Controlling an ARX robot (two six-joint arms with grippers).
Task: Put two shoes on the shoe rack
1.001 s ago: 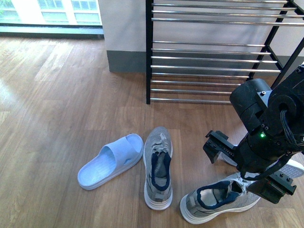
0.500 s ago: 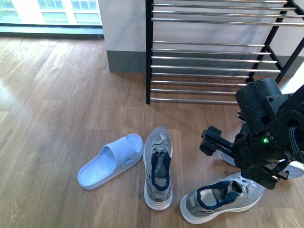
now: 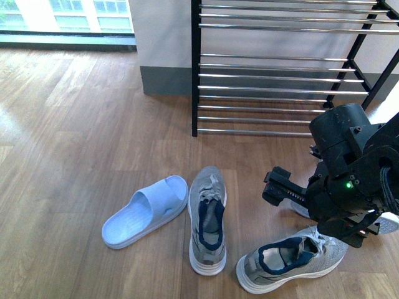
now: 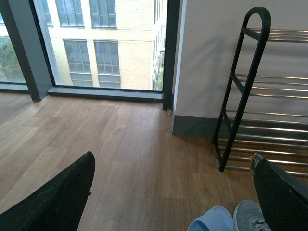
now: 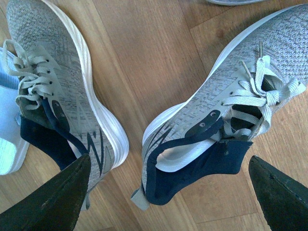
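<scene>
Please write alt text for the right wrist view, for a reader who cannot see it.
The open right end effector hangs over a grey knit lace-up sneaker with white sole and navy lining, on a brown wooden floor. A second matching grey sneaker lies beside it, not touching, with the edge of a pale blue rubber slide beyond.

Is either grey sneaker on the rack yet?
No, the left sneaker and the right sneaker both lie on the floor before the shoe rack.
</scene>
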